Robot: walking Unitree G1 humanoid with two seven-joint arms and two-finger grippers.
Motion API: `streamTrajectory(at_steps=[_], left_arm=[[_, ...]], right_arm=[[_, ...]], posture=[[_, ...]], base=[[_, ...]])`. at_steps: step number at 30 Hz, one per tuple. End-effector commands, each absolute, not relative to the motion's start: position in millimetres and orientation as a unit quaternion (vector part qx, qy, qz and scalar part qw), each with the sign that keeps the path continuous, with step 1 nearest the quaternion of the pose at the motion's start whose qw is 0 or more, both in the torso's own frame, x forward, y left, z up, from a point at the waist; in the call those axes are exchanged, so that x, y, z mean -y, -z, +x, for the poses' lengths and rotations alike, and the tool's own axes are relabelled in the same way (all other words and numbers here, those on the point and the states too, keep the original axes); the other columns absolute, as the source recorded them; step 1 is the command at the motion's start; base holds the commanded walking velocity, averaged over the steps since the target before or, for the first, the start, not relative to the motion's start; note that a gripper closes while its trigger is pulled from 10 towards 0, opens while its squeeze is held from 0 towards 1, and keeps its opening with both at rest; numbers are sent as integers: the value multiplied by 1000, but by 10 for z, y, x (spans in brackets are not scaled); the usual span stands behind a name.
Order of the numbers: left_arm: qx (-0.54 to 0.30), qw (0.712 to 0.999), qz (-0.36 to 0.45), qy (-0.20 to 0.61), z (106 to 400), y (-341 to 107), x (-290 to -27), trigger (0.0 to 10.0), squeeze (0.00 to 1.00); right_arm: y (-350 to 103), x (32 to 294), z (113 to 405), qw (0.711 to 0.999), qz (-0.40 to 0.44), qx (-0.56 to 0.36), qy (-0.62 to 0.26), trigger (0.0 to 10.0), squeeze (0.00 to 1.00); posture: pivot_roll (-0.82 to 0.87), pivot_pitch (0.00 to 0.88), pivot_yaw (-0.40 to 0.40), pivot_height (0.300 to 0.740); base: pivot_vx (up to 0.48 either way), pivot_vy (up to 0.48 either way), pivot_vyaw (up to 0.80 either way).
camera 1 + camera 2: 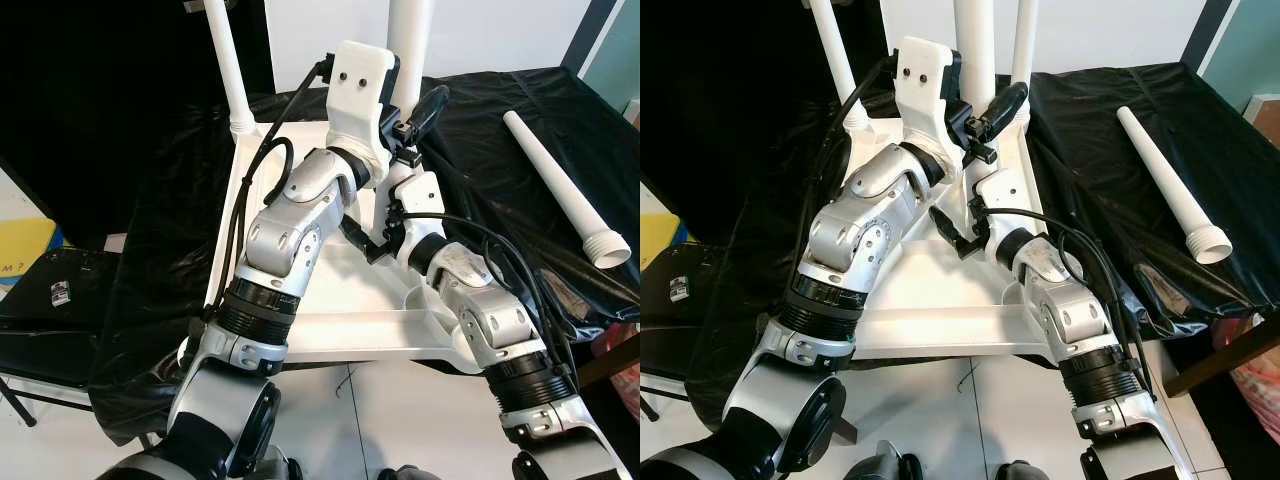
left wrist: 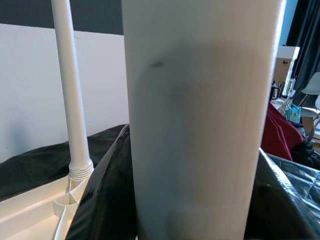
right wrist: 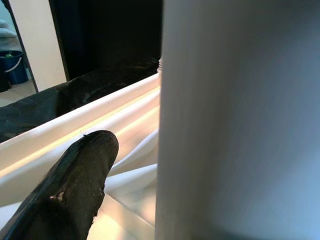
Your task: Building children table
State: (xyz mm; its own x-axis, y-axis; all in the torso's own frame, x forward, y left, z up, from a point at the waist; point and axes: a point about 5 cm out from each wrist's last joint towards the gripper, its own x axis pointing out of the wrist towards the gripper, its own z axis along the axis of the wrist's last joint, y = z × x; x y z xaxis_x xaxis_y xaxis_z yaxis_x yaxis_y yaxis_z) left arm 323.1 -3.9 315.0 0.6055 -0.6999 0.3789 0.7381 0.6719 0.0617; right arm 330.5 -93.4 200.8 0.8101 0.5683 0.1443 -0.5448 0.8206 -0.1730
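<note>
I am looking down at a white tabletop [image 1: 930, 300] lying upside down on a black sheet [image 1: 1110, 150] that covers the work surface. Two white legs stand upright in it: one at the far left corner [image 1: 830, 55] and one at the far right corner. A third, the middle leg, is upright at my grippers, not set in a socket. A fourth leg [image 1: 1160, 175] lies loose on the black sheet, well apart to my right, its threaded end pointing toward me.

Both my arms reach in over the tabletop toward the middle leg. My left gripper [image 1: 985, 120] is up against that leg, with one black finger [image 1: 1002, 103] showing on its right side; the left wrist view has the leg close in front, with the far-right leg standing behind it in its socket. I cannot tell how wide the left fingers are set or whether they grip the leg.

My right gripper [image 1: 952, 228] sits lower, near the base of the same leg, just above the underside of the tabletop. In the right wrist view one black finger [image 3: 70, 195] lies beside the leg. I cannot tell whether this hand is closed on the leg or spread.

A dark chair seat [image 1: 50, 310] sits at my left, beside the sheet.
</note>
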Motion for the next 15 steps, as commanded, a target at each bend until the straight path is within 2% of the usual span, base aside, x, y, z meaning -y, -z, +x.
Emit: streamTrajectory(at_steps=[1, 3, 4, 9, 10, 15], left_arm=[[210, 879, -53, 425, 3126, -3239, 146, 10000, 0], [211, 879, -52, 425, 3118, -3245, 157, 10000, 0], [212, 878, -51, 427, 3114, -3251, 168, 10000, 0], [212, 877, -49, 428, 3110, -3258, 179, 10000, 0], [213, 877, -50, 428, 3110, -3262, 186, 10000, 0], [213, 877, -51, 428, 3114, -3272, 194, 10000, 0]], right_arm=[[-1987, 879, 3324, 949, -63, 91, -296, 10000, 0], [-1983, 867, 3330, 949, -59, 90, -295, 10000, 0], [-1980, 860, 3332, 950, -53, 89, -295, 3725, 0], [-1976, 853, 3337, 951, -47, 88, -293, 3725, 0], [-1962, 861, 3337, 952, -45, 87, -291, 0, 0], [-1917, 887, 3330, 954, -36, 82, -285, 0, 0]], posture=[[-31, 65, -14, 740], [-33, 71, -9, 740], [-32, 76, -8, 740], [-32, 76, -8, 740], [-34, 77, -4, 740], [-37, 78, 4, 740]], base=[[0, 0, 0], [0, 0, 0], [0, 0, 0], [0, 0, 0], [0, 0, 0], [0, 0, 0]])
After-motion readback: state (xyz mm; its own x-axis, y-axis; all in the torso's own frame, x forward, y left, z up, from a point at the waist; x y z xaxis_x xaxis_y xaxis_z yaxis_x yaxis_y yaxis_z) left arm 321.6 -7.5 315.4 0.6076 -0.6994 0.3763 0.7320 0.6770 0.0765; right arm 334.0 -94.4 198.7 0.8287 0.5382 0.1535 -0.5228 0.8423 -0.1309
